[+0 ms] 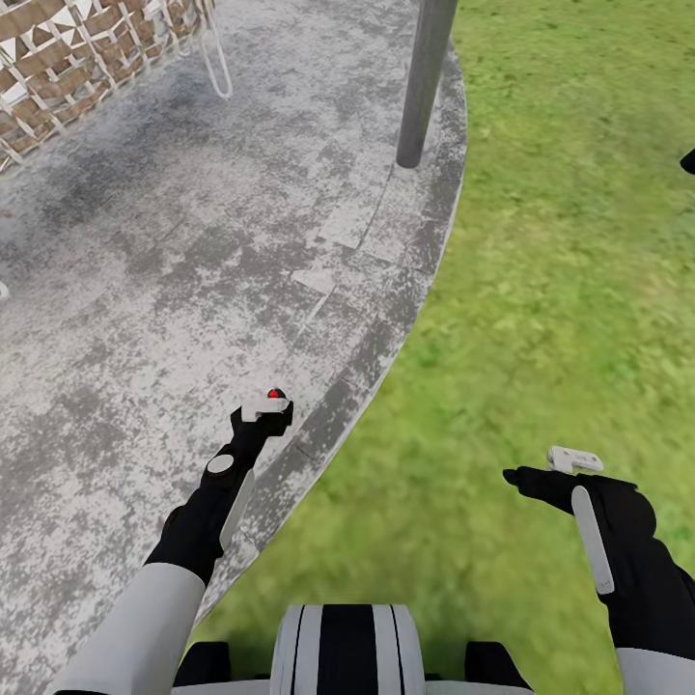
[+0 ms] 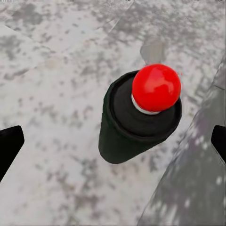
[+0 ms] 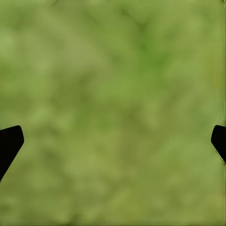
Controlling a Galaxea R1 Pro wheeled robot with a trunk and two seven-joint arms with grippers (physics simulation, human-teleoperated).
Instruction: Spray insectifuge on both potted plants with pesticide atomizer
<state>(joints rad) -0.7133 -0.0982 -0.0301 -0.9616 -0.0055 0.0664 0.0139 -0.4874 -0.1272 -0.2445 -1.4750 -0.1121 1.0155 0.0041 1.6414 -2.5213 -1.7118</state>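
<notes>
- A brown and white woven lattice panel (image 1: 68,58) fills the far left corner, with a thin white wire loop (image 1: 217,63) just to its right.
- Mottled grey stone paving (image 1: 145,290) covers the left half of the ground. Its curved edge runs from the far middle down to the near left.
- The left gripper (image 1: 261,415), black with a white block on top, is stretched out over the paving close to that curved edge.
- In the left wrist view its black fingers (image 2: 9,141) are spread wide, one at each side, and grip nothing.
- The pesticide atomizer (image 2: 127,132) sits between those fingers, touching neither. It is a dark green-black cylindrical bottle with a glossy red ball top on a whitish collar.
- The bottle is over the grey paving, beside the darker band at its edge. I cannot tell whether it stands fully upright.
- A plain grey round post (image 1: 423,87) rises from the far edge of the paving.
- A green lawn (image 1: 560,270) covers the right half of the garden.
- The right gripper (image 1: 526,476), also black with a white block, hangs over the near right grass.
- In the right wrist view its fingers (image 3: 9,141) are just as wide apart and empty, with blurred grass beneath.
</notes>
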